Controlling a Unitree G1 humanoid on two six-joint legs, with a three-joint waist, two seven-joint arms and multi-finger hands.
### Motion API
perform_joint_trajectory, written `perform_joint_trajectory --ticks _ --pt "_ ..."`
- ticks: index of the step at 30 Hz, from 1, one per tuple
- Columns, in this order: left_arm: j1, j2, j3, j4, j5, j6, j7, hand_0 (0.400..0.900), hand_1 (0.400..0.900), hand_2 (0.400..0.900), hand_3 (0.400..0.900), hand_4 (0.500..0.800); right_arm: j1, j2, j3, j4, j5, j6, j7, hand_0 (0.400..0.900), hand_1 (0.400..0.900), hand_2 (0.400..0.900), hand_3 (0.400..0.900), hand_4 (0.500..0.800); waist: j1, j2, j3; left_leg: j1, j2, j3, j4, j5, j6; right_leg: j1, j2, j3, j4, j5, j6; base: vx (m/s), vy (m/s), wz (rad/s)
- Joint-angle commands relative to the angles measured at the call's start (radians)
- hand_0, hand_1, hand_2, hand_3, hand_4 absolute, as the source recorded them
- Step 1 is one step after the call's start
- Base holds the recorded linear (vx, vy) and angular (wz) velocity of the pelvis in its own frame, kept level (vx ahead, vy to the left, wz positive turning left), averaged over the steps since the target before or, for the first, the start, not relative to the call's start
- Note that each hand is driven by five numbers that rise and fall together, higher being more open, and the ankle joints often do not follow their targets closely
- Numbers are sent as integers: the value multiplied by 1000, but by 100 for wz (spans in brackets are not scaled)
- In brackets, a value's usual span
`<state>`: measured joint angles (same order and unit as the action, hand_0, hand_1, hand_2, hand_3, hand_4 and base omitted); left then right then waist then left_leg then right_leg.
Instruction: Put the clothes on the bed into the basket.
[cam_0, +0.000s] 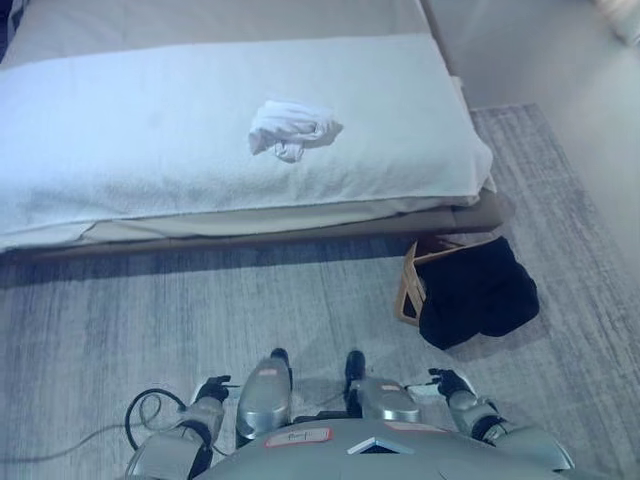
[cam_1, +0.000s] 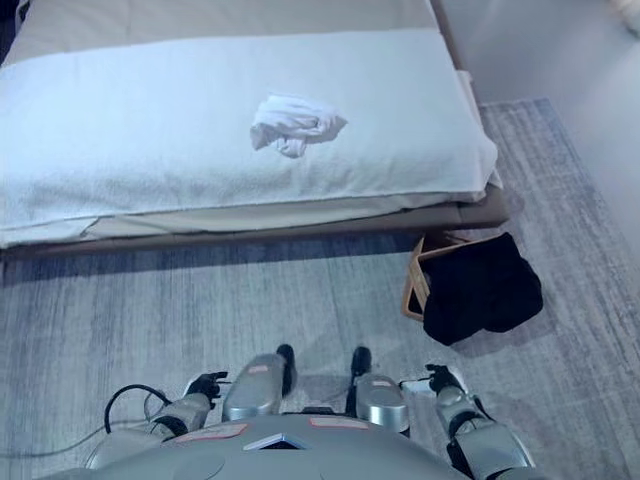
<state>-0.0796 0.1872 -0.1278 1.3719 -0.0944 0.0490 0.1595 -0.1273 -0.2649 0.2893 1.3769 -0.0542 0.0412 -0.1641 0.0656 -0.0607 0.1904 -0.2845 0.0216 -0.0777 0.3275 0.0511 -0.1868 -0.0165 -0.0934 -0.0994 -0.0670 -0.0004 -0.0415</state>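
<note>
A crumpled white garment (cam_0: 291, 128) lies on the white blanket of the bed (cam_0: 120, 150), a little right of the middle. On the floor by the bed's near right corner stands a tan basket (cam_0: 408, 287) with a black cloth (cam_0: 478, 292) draped over it. My left hand (cam_0: 211, 389) hangs low at the bottom left, far from the bed, holding nothing. My right hand (cam_0: 449, 383) hangs low at the bottom right, just short of the basket, also holding nothing. The fingers of both hands are spread open.
A grey rug (cam_0: 200, 320) covers the floor between me and the bed. A beige sheet (cam_0: 200, 20) lies across the far part of the bed. Bare pale floor (cam_0: 560, 60) lies to the right of the bed.
</note>
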Motion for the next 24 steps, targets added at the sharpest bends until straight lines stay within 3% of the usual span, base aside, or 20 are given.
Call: perform_joint_trajectory --ticks 1,4,6,7,9,11,13,15,16,18,19,20,21,23,24 --pt "65 -14 29 13 -76 -7 16 900 900 900 900 800 -6 -36 16 -12 -16 7 -41 900 900 900 900 800 42 10 1 -126 -16 29 -217 125 130 154 109 31 11 -102 75 495 78 -73" --pt "92 -24 44 37 -106 -6 23 900 900 900 900 800 0 -34 18 -16 -17 5 -46 900 900 900 900 800 82 8 -3 -184 37 -41 -378 193 95 227 114 112 11 -166 82 463 84 -70" --pt "103 -37 50 40 -121 -3 31 900 900 900 900 800 -2 -29 10 -9 -10 6 -49 900 900 900 900 800 92 10 -13 -196 71 -9 -370 233 69 283 100 151 13 -201 92 484 191 -52" --pt "109 -41 56 36 -130 -3 27 900 900 900 900 800 -1 -24 6 -4 -9 8 -47 900 900 900 900 800 101 11 -23 -183 76 11 -344 245 74 312 85 161 18 -220 100 525 272 -60" --pt "108 -41 57 21 -151 -4 36 900 900 900 900 800 -4 -19 1 5 -12 14 -43 900 900 900 900 800 120 -2 -44 -194 51 1 -274 248 96 344 28 152 56 -245 124 522 306 -48" --pt "92 -37 53 0 -173 -9 35 900 900 900 900 800 -11 -20 -13 9 -3 13 -45 900 900 900 900 800 123 -17 -63 -226 14 24 -153 215 109 324 -24 134 145 -213 152 459 264 -1" --pt "81 -23 41 -39 -180 -14 24 900 900 900 900 800 -30 -27 -27 -11 22 11 -39 900 900 900 900 800 128 -30 -81 -209 -21 49 -134 167 145 268 -57 136 285 -64 165 435 260 10" --pt "73 0 30 -73 -163 -9 18 900 900 900 900 800 -47 -35 -30 -38 42 10 -33 900 900 900 900 800 128 -19 -78 -161 -40 59 -156 128 185 161 -64 122 501 136 156 378 295 11" --pt "69 12 27 -86 -152 -2 17 900 900 900 900 800 -50 -36 -36 -59 62 9 -30 900 900 900 900 800 115 -3 -64 -107 -51 60 -176 106 205 101 -57 108 599 191 147 566 422 42" --pt "52 34 11 -112 -129 -1 16 900 900 900 900 800 -53 -34 -45 -61 92 2 -26 900 900 900 900 800 52 49 -5 44 -77 19 -244 70 238 -73 24 81 736 99 126 630 347 60" --pt "49 37 9 -119 -127 0 19 900 900 900 900 800 -47 -35 -52 -58 103 5 -22 900 900 900 900 800 33 56 8 98 -91 4 -269 58 242 -119 26 41 695 55 119 338 115 34" --pt "49 36 10 -119 -127 0 19 900 900 900 900 800 -47 -35 -52 -58 104 5 -22 900 900 900 900 800 31 59 9 99 -89 1 -270 60 241 -117 28 38 692 58 119 517 76 43" --pt "48 37 6 -141 -124 -2 14 900 900 900 900 800 -30 -35 -73 -45 117 7 -20 900 900 900 900 800 6 76 17 182 -90 -21 -312 32 235 -188 7 -36 559 -5 109 518 8 46" --pt "55 34 5 -141 -121 -1 9 900 900 900 900 800 -21 -36 -82 -37 122 11 -19 900 900 900 900 800 -15 77 29 229 -95 -41 -329 15 229 -196 -14 -66 460 2 116 472 -38 50" --pt "52 25 1 -135 -116 -3 3 900 900 900 900 800 -7 -39 -99 -25 129 15 -17 900 900 900 900 800 -35 74 35 272 -102 -59 -343 -9 220 -222 -35 -73 296 48 134 635 -137 68"
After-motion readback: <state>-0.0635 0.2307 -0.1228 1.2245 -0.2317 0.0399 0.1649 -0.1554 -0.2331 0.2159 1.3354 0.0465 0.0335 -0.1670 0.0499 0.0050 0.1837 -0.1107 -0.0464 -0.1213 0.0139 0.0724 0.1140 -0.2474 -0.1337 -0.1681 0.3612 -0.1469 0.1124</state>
